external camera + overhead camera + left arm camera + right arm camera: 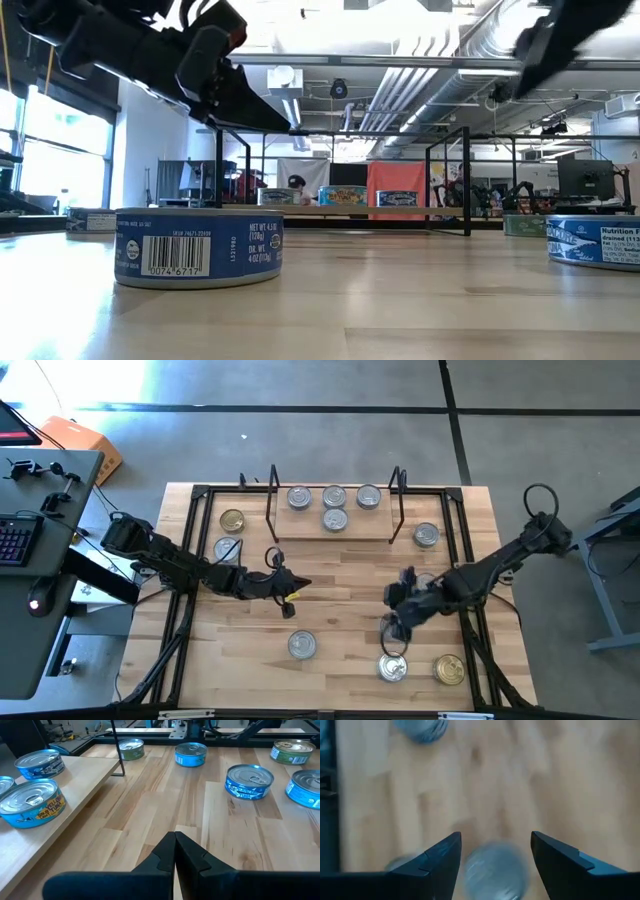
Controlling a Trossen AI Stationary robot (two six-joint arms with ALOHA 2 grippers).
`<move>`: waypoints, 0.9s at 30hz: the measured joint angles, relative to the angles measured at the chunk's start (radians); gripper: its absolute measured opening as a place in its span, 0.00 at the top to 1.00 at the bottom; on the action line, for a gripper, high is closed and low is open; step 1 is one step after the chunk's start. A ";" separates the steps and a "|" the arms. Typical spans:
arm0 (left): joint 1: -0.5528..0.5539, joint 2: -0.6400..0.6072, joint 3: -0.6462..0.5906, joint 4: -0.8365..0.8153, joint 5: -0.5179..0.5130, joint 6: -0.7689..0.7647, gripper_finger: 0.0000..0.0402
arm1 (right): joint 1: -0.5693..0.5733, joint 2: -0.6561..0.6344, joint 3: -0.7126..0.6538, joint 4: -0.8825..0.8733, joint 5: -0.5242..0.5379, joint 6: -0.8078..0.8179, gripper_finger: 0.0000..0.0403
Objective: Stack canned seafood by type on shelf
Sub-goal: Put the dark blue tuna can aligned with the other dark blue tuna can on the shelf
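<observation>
While the left tool [296,586] hung over the middle of the desk [340,610] with its fingers pressed together and holding nothing, the right tool [392,632] was spread wide above a silver-lidded tin [392,667] near the front edge, not yet gripping it. Four tins sat on the shelf [300,532] at the back, three in a row and one [334,519] just in front. Other tins lay scattered on the desk, among them a gold-lidded tin [449,669] at the front right.
</observation>
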State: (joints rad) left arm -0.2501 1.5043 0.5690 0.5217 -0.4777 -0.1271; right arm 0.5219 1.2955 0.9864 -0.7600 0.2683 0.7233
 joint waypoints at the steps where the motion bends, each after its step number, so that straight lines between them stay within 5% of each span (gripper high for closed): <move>1: 0.000 0.000 0.000 0.000 0.001 0.001 1.00 | 0.020 0.000 0.002 -0.012 -0.037 0.068 0.42; 5: 0.000 0.000 0.000 0.000 0.002 0.006 1.00 | 0.094 0.001 -0.017 -0.021 -0.134 0.311 0.42; 14: -0.014 0.000 0.000 0.000 0.003 0.077 1.00 | 0.237 0.001 -0.094 -0.028 -0.126 0.615 0.42; 22: -0.014 0.000 0.000 0.000 0.003 0.077 1.00 | 0.290 0.057 -0.141 0.035 -0.010 0.118 0.42; 27: -0.014 0.000 0.000 0.001 0.004 0.077 1.00 | 0.268 0.161 -0.150 0.044 -0.040 -0.099 0.43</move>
State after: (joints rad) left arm -0.2638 1.5043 0.5690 0.5223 -0.4742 -0.0502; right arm 0.7901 1.4565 0.8364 -0.7157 0.2280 0.6246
